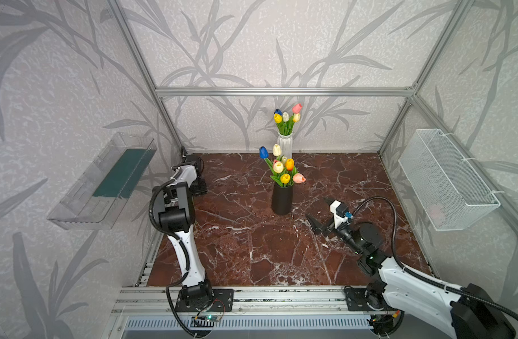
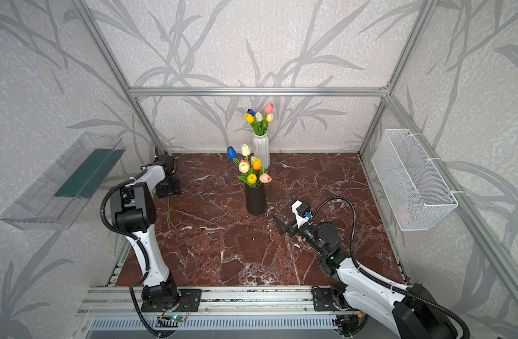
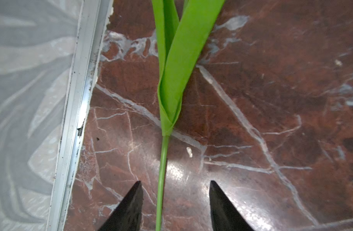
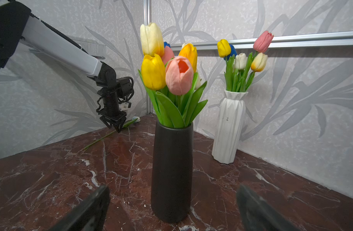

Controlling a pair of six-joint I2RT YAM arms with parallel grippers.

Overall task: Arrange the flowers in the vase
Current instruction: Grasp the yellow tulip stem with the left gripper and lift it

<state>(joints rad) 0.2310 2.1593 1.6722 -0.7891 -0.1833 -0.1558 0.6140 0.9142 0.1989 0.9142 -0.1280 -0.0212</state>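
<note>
I read no text, label or number here. The white ribbed ceramic vase's (image 4: 228, 128) dark speck is illegible.

Bends left arm (image 1: 188, 258) over, wrist aimed straight down, jaws partly apart; stretches right arm (image 1: 398, 277) low and forward, jaws spread wide.

White-shelled arms (image 1: 190, 264), black joints (image 1: 175, 218), ribbed black cable hoses (image 1: 394, 229), right gripper (image 1: 316, 207) black and pointed
</note>
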